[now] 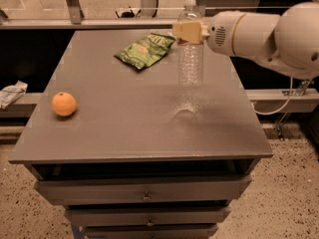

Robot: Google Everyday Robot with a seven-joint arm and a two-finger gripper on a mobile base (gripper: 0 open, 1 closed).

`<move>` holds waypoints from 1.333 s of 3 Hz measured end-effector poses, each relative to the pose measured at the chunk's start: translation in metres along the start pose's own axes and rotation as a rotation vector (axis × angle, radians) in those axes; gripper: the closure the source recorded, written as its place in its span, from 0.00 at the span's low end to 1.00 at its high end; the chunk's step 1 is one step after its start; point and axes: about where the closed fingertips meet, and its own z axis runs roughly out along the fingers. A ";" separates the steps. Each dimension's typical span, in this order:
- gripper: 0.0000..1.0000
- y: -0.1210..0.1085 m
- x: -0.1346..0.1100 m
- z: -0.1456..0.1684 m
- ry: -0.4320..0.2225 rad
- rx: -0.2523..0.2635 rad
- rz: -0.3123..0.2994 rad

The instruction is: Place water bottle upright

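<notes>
The water bottle [191, 59] is a clear ribbed plastic bottle with a white cap, standing vertical over the right middle of the grey table [124, 128], cap up. My gripper [189, 31] comes in from the right on a large white arm and is closed around the bottle's upper body just below the shoulder. The bottle's base is close to the tabletop; I cannot tell whether it touches.
A green chip bag [144, 50] lies behind and to the left of the bottle. An orange [64, 104] sits near the table's left edge. Drawers run below the front edge. A white cloth [12, 93] lies off the table at left.
</notes>
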 end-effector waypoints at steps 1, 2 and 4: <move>1.00 -0.011 -0.018 -0.001 -0.158 0.011 0.025; 1.00 -0.017 -0.028 0.007 -0.281 0.013 0.012; 1.00 0.004 -0.032 0.028 -0.303 -0.006 -0.082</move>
